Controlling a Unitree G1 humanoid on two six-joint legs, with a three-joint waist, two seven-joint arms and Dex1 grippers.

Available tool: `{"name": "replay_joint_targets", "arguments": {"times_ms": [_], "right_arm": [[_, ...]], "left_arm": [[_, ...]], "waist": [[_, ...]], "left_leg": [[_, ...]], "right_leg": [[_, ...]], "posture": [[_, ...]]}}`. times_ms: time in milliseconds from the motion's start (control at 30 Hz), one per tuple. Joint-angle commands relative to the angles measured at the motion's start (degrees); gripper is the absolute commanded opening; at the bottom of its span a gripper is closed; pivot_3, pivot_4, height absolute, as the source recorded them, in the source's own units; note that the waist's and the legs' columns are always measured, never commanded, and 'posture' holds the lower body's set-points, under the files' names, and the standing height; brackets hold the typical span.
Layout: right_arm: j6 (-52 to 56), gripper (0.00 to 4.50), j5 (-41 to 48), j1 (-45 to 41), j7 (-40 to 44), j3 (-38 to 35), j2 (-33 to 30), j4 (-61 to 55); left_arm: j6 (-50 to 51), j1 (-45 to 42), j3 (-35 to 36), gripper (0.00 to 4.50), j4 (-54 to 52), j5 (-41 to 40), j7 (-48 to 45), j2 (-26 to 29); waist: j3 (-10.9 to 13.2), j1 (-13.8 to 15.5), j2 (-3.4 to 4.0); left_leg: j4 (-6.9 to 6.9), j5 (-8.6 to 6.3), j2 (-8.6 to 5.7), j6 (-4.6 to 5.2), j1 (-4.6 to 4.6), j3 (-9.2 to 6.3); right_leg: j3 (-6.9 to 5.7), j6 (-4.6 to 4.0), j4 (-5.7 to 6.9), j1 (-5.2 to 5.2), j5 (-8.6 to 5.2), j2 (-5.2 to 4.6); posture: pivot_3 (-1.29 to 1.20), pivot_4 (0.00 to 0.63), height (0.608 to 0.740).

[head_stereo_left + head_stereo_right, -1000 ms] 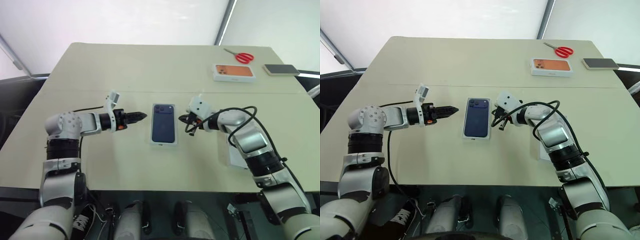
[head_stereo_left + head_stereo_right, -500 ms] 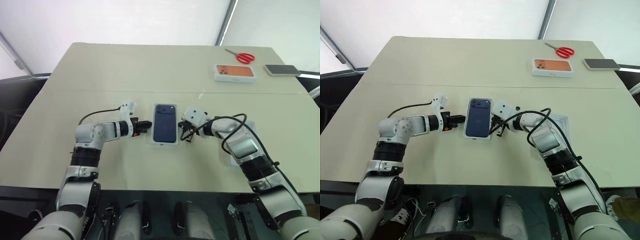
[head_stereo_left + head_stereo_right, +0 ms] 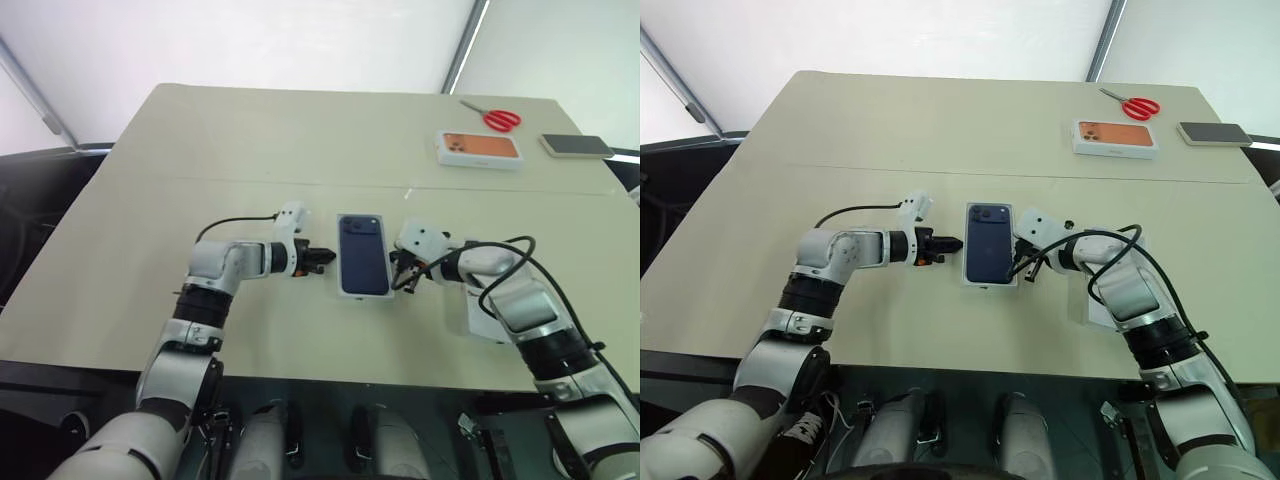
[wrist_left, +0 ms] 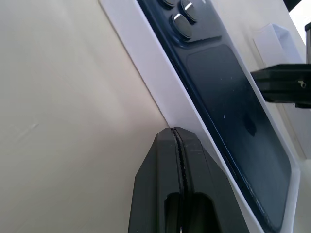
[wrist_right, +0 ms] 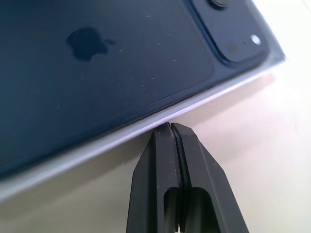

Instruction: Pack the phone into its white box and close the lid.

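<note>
A white box (image 3: 366,295) lies mid-table with a dark navy phone back (image 3: 363,255) on top, camera bump at the far end. I cannot tell whether this is the phone in the open box or the picture on the closed lid. My left gripper (image 3: 326,257) is shut, and its tip meets the box's left side wall (image 4: 160,92). My right gripper (image 3: 398,283) is shut too, its tip (image 5: 170,125) against the box's right side low down. Neither holds anything.
A flat white piece (image 3: 487,315) lies partly under my right forearm, right of the box. At the far right of the table are a white box with an orange phone picture (image 3: 479,148), red scissors (image 3: 491,117) and a grey phone (image 3: 577,146).
The camera has shifted. My left gripper has swung right, up to the box's left side. My right gripper has sunk and drawn back slightly along the box's right side.
</note>
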Motion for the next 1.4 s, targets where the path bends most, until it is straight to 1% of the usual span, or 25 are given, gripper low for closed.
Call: {"name": "replay_joint_targets", "arguments": {"times_ms": [33,233,333,567,833,1000,1167,1400], "right_arm": [[1.3,0.00,0.7,2.2,0.1,-2.0,-1.7,-2.9],[1.1,0.00,0.2,4.7,-0.4,-4.2,-4.6,-3.1],[1.0,0.00,0.4,6.0,-0.2,-5.3,-5.8,-3.4],[0.4,0.00,-0.1,9.6,-0.4,-7.3,-8.9,-3.8],[1.6,0.00,0.9,11.5,0.5,-8.1,-9.8,-5.3],[0.5,0.00,-0.2,10.9,-0.8,-7.7,-9.8,-4.2],[0.2,0.00,-0.5,11.0,-0.2,-7.4,-10.4,-4.1],[0.0,0.00,0.2,13.8,3.0,-8.8,-14.8,-5.0]], "left_arm": [[-2.4,-1.9,-2.8,0.04,1.3,0.7,-2.7,-2.9],[-4.2,-3.5,-4.8,0.04,4.1,2.6,-4.4,-6.6],[-4.8,-4.0,-5.9,0.04,5.0,3.5,-5.5,-8.1],[-8.1,-5.0,-7.2,0.04,8.1,6.2,-6.9,-10.3],[-11.0,-6.6,-6.4,0.04,11.8,8.2,-7.8,-10.0],[-10.4,-6.1,-6.2,0.04,10.5,7.9,-9.2,-9.6],[-11.4,-5.1,-6.7,0.04,10.1,9.3,-8.6,-8.6],[-9.2,-4.0,-4.6,0.04,6.3,7.8,-9.2,-5.3]], "waist": [[0.0,0.0,0.00],[0.0,0.1,0.00],[0.0,0.2,0.00],[0.0,0.3,0.00],[0.0,0.1,0.00],[0.0,0.1,0.00],[0.0,0.0,0.00],[0.0,0.0,0.01]], "left_leg": [[0.00,0.00,0.01,0.00,0.00,0.00],[0.08,-0.05,0.00,0.09,-0.01,-0.05],[0.39,-0.16,0.09,0.25,-0.13,-0.13],[0.72,-0.36,0.11,0.52,-0.18,-0.13],[0.72,-0.39,0.10,0.54,-0.18,-0.13],[0.72,-0.39,0.10,0.55,-0.18,-0.13],[0.72,-0.39,0.11,0.55,-0.19,-0.13],[0.72,-0.39,0.12,0.55,-0.18,-0.13]], "right_leg": [[0.00,0.00,0.00,0.00,0.00,0.00],[-0.03,0.00,-0.03,0.05,0.00,-0.05],[-0.09,0.00,0.00,0.08,0.00,-0.04],[-0.13,0.01,-0.02,0.19,-0.01,-0.22],[-0.17,0.01,-0.04,0.18,-0.01,-0.30],[-0.18,0.01,-0.04,0.17,-0.01,-0.30],[-0.18,0.01,-0.04,0.16,-0.01,-0.30],[-0.18,0.01,-0.04,0.16,-0.01,-0.30]], "posture": [[0.00,0.150,0.738],[0.00,0.150,0.738],[0.00,0.150,0.738],[0.00,0.150,0.738],[0.00,0.150,0.738],[0.00,0.150,0.738],[0.00,0.150,0.738],[0.00,0.150,0.738]]}}
